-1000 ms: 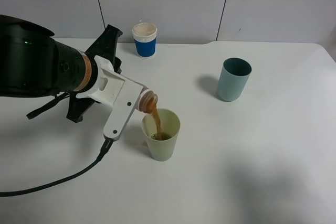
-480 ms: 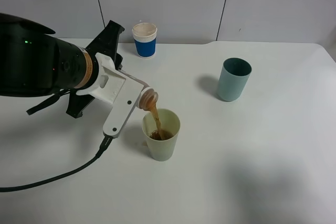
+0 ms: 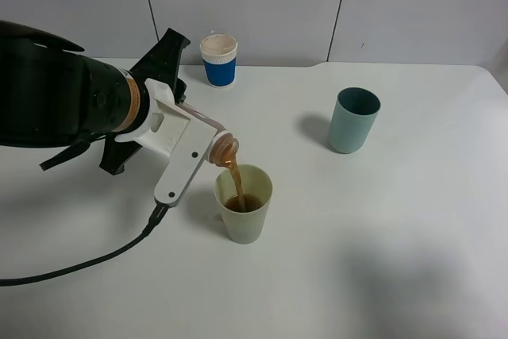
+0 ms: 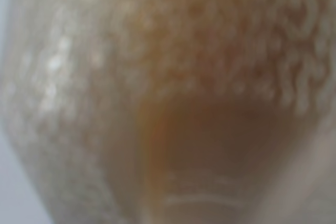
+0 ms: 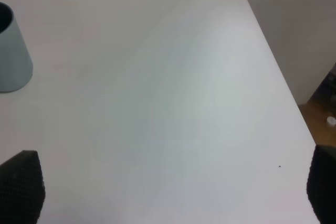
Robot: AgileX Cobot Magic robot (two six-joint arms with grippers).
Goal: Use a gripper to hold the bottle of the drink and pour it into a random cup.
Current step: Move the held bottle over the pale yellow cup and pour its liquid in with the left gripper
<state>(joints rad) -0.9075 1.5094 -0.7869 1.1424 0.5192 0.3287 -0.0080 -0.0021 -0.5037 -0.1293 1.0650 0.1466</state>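
My left gripper [image 3: 193,160] is shut on the bottle of the drink [image 3: 222,148], which is tipped over with its neck down above the pale yellow-green cup [image 3: 244,213]. A thin brown stream falls from the neck into the cup, and brown drink shows inside it. The white camera mount hides most of the bottle. The left wrist view is filled by the blurred bottle [image 4: 199,129] with brown drink in it. In the right wrist view my right gripper [image 5: 170,192] is open over bare table [image 5: 173,93], with its black fingertips [image 5: 21,184] far apart.
A teal-grey tumbler [image 3: 354,120] stands to the right of the cup and also shows as the tumbler [image 5: 10,51] in the right wrist view. A white paper cup with a blue sleeve [image 3: 219,59] stands at the back. A black cable [image 3: 87,269] trails across the front left. The table's right edge [image 5: 283,82] is close to the right gripper.
The drink has kept flowing and its level in the cup has risen. The left gripper and bottle have shifted slightly up; the right arm's motion cannot be judged.
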